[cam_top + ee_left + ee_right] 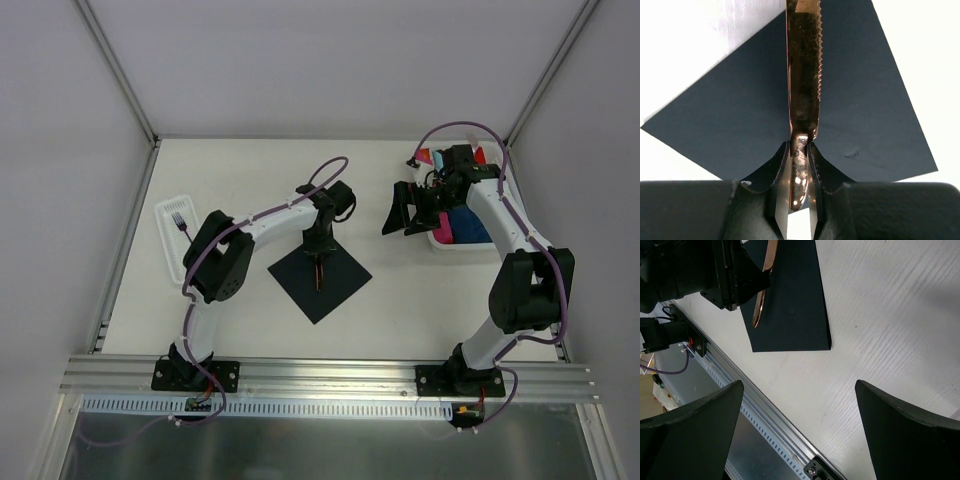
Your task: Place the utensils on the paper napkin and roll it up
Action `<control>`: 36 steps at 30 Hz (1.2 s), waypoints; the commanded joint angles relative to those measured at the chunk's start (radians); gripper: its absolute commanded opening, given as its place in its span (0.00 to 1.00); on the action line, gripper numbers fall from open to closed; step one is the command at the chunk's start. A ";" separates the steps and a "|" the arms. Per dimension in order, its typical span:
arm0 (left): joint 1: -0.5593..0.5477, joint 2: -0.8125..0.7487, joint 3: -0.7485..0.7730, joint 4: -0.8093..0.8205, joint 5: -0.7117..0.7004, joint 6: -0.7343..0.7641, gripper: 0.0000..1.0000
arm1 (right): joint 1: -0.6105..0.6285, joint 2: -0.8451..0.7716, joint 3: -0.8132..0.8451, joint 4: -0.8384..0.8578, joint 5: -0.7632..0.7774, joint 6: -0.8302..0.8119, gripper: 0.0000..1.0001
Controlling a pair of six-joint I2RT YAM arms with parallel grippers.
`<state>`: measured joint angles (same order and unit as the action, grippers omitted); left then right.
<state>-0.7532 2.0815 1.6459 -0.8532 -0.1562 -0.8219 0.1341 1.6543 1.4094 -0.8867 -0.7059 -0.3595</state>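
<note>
The near-black paper napkin (320, 280) (730, 120) (795, 310) lies flat as a diamond mid-table. My left gripper (319, 248) (800, 150) is over its far corner, shut on the handle of a copper knife (319, 272) (804, 75) (761, 300). The serrated blade runs along the napkin's middle, low over the sheet; whether it touches I cannot tell. A dark fork (180, 222) lies in a white tray (166, 240) at the left. My right gripper (405, 212) (799, 385) hangs open and holds nothing, to the right of the napkin above bare table.
A white bin (440, 243) at the right back holds blue, pink and red napkins, partly hidden by the right arm. The metal rail (330, 375) (775, 425) runs along the near table edge. Walls close off the left, back and right.
</note>
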 commanded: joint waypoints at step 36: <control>-0.011 0.120 0.129 -0.001 0.106 0.056 0.00 | -0.014 -0.014 0.005 -0.021 -0.037 0.001 1.00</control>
<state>-0.7536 2.1990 1.7370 -0.8444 -0.0769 -0.7773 0.1276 1.6543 1.4094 -0.8871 -0.7197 -0.3595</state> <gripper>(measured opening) 0.149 0.992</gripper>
